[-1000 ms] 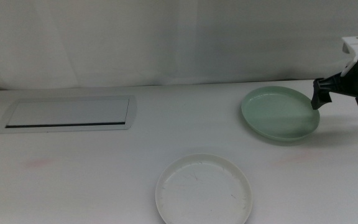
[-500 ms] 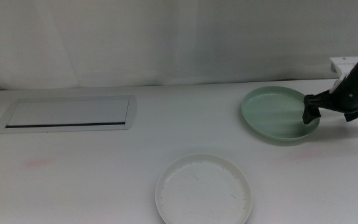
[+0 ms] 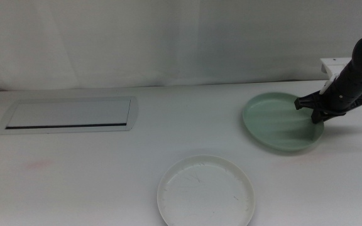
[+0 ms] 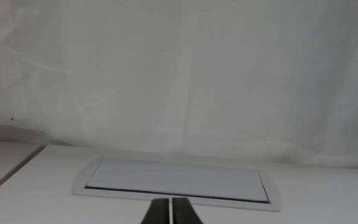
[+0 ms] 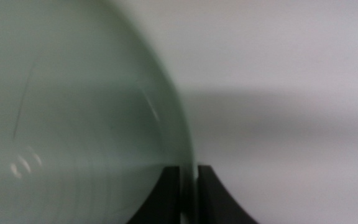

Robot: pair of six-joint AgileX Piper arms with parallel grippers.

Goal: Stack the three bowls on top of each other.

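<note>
My right gripper is clamped on the right-hand rim of the pale mint green bowl, one dark jaw on each side of the thin edge, at the far right of the table. The bowl is shallow, round and smooth, with a soft sheen inside. The white bowl sits near the front edge, matte and faintly scuffed, well apart from it. A flat rectangular white panel with a dark slot lies far left. My left gripper waits with jaws pressed together, facing that panel. A pale wrinkled curtain hangs behind the white tabletop.
</note>
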